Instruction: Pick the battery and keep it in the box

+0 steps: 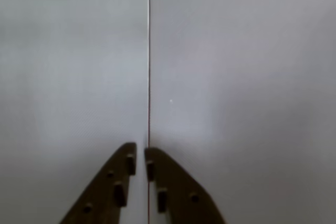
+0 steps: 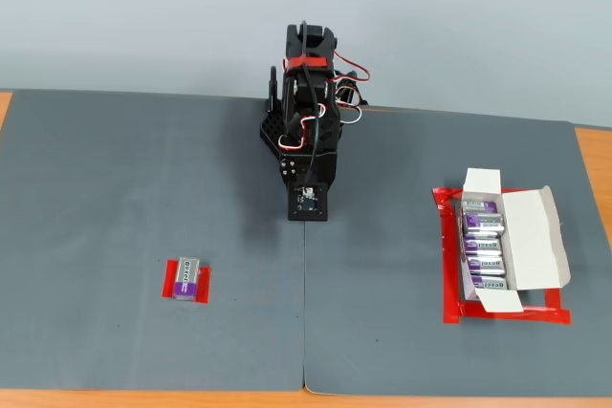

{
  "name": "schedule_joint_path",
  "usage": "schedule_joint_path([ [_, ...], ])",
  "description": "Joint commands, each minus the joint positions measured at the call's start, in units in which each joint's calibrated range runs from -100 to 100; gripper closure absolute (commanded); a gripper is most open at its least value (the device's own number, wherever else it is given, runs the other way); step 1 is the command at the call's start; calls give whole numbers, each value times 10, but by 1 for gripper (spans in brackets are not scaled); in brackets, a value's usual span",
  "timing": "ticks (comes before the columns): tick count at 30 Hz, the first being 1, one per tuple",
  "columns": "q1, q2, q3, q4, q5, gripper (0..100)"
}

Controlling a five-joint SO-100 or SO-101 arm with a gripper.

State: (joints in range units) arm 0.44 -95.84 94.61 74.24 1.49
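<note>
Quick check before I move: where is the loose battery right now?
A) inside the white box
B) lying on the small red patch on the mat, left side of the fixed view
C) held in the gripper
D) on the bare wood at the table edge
B: in the fixed view the battery lies on the red patch, far from the box; the gripper holds nothing.

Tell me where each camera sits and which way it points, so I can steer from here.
Wrist view: rides on the arm, looking down at the grey mat's seam; only the claw shows, its tips nearly touching, holding nothing.
Fixed view: stands in front of the table, raised, facing the arm; the battery lies left, the box right.
Shared: the seam and mat. Battery and box appear only in the fixed view.
</note>
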Motion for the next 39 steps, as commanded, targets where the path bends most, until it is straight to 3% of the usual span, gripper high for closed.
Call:
schedule_joint_path([
  [1,8,76,-57,-37,4,98],
  [7,32,245,-179,-90,4,98],
  [17,75,442,-402,-92,7,98],
  [29,172,604,-558,-95,98,98],
  [39,223,751,-578,-247,146,98],
])
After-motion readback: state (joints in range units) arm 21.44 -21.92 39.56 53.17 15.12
